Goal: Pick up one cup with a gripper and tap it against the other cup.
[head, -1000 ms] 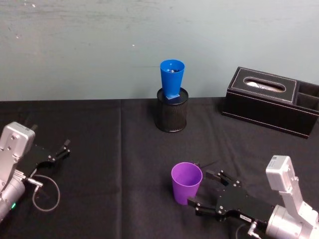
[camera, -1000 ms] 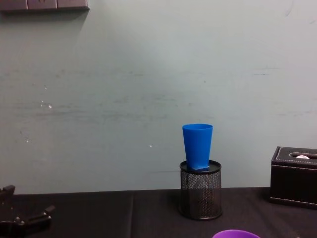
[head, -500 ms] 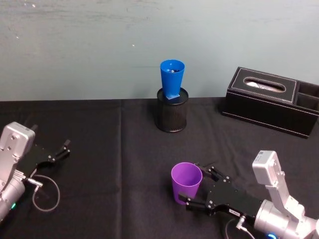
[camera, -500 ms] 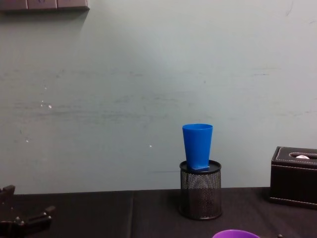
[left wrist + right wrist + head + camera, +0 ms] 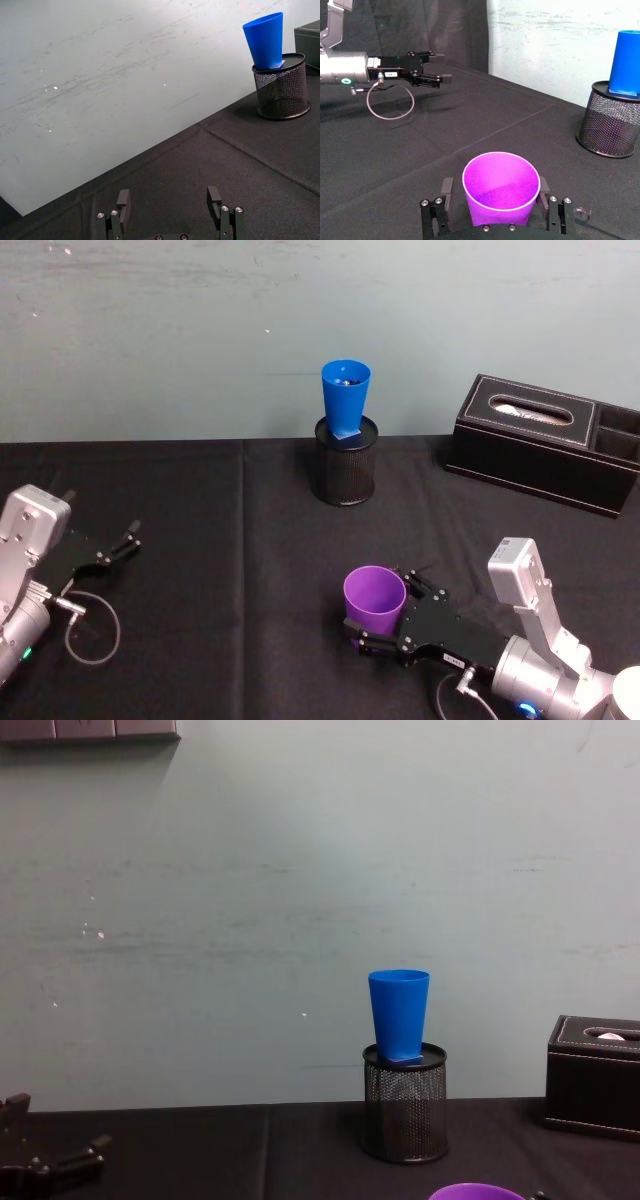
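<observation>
— What sits on the bench (image 5: 200, 490)?

— At the far side, the mesh pen holder (image 5: 346, 472) with the blue cup (image 5: 345, 395) upright on top. The purple cup (image 5: 374, 602) stands near me, well apart from both.

— And your fingers?

— My right gripper (image 5: 378, 600) has its fingers (image 5: 447, 192) spread wide, one either side of the purple cup. My left gripper (image 5: 125, 542) lies at the left, fingers spread too.
</observation>
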You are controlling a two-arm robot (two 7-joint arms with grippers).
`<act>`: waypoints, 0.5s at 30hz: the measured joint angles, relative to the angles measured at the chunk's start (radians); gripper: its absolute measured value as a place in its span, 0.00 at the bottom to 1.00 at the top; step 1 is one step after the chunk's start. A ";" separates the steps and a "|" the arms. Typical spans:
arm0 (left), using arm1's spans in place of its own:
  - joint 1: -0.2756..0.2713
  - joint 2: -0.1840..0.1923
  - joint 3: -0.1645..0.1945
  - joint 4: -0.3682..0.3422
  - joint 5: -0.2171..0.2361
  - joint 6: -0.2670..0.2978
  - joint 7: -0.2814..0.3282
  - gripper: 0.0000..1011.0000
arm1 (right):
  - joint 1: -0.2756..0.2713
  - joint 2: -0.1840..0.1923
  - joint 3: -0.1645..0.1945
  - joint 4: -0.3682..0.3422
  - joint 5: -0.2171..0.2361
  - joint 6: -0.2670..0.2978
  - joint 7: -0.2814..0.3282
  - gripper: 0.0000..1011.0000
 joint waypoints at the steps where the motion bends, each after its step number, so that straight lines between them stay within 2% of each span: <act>1: 0.000 0.000 0.000 0.000 0.000 0.000 0.000 0.99 | 0.001 -0.002 0.000 0.002 0.000 -0.001 0.000 0.99; 15: 0.000 0.000 0.000 0.000 0.000 0.000 0.000 0.99 | 0.004 -0.020 0.004 0.013 -0.006 -0.018 -0.012 0.99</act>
